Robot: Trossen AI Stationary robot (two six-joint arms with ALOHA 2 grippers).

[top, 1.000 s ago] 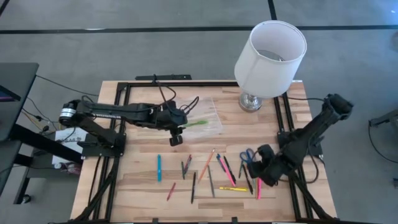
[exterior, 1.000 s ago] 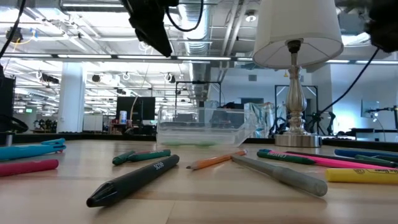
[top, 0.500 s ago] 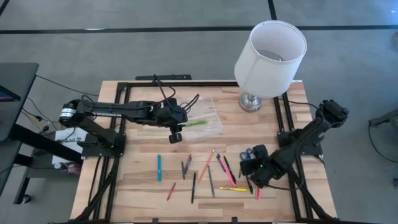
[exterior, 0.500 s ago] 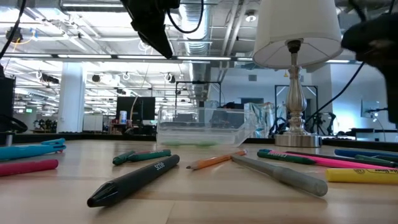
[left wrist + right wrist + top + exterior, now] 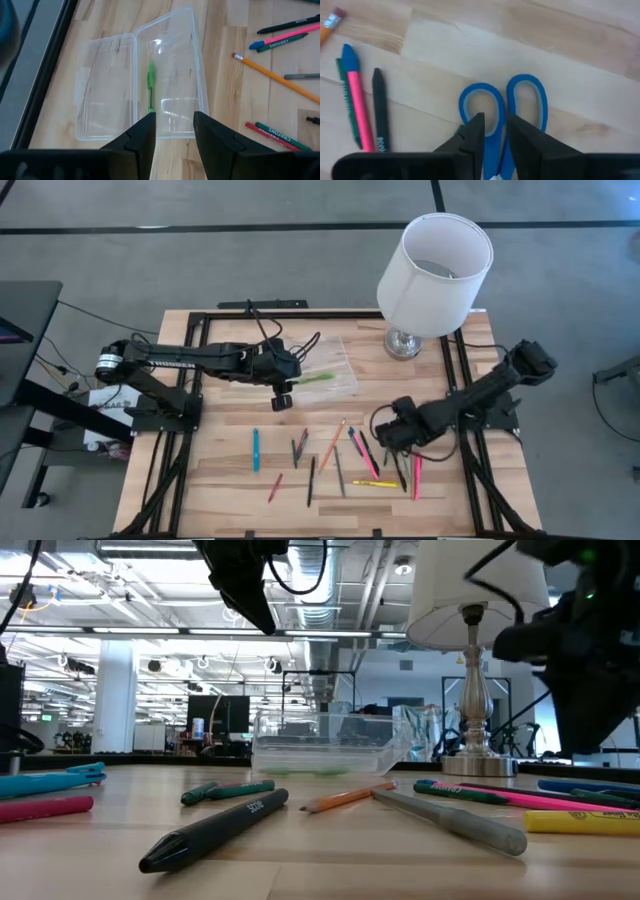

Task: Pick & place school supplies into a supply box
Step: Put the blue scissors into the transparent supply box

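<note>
Right claw [image 5: 494, 131] over blue scissors [image 5: 502, 107]; "CRAYONS" on green crayon [image 5: 279, 134].

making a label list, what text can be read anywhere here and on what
"CRAYONS" on the pink crayon.
"CRAYONS" on the green crayon.
"SCOL" on the black marker in the low view.
Print on the black crayon and on the red crayon: too small or blurred to read.

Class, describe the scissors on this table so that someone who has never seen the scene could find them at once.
Start at the white lamp at the table's far right. Come toward the near edge to the right gripper, which hangs just over the scissors. Unlike the straight pens and crayons beside them, they have two blue loop handles.
</note>
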